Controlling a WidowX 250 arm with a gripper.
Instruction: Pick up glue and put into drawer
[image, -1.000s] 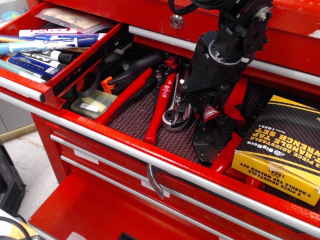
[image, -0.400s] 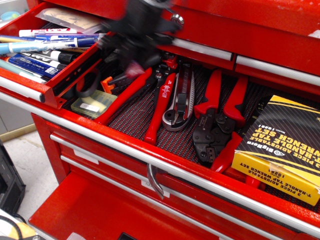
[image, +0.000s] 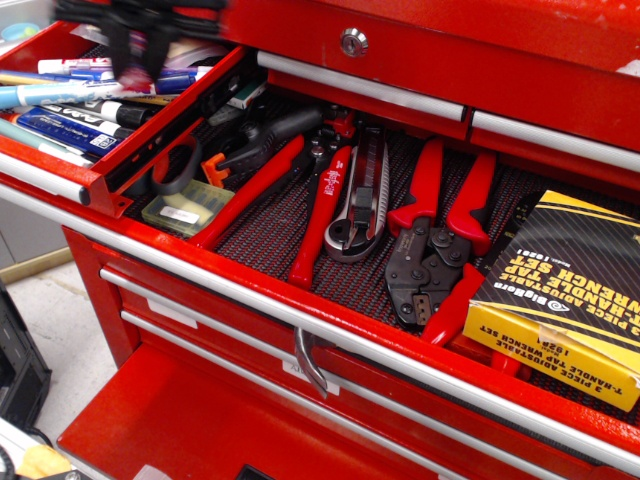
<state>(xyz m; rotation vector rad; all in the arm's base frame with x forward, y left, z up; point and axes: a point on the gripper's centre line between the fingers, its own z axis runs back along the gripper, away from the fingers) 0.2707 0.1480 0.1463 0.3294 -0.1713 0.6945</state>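
Glue (image: 131, 73) shows only as a small pinkish-red smear w/ motion blur, sitting between the fingers (image: 113, 50) near their tips. The fingers look narrow, apparently clamped on it, though the blur hides the actual contact. Held low at the tips and pointing down, prob. so the tube can go straight in w/o the arm touching anything.

Directly below the fingers is the drawer (image: 150, 135), pulled out, w/ markers (image: 70, 125) lying side by side in it. The glue hangs over the back part of that row, above the drawer and not in it yet. The free spot, judging from here, is just behind the markers, so the drop needs little more than a short descent and release. Risk: the tube lands on a marker and rolls.

Well off to the right of the fingers and lower, the wide drawer (image: 400, 362) holds pliers (image: 430, 240) and a yellow box (image: 570, 290), all clear of the arm.

Vs. 0.4 s ago: the arm was a blur over the left end of the wide drawer, red smear w/ it. Now it's further left and up, over the drawer. A second ago it was down among the pliers. Tools haven't shifted.
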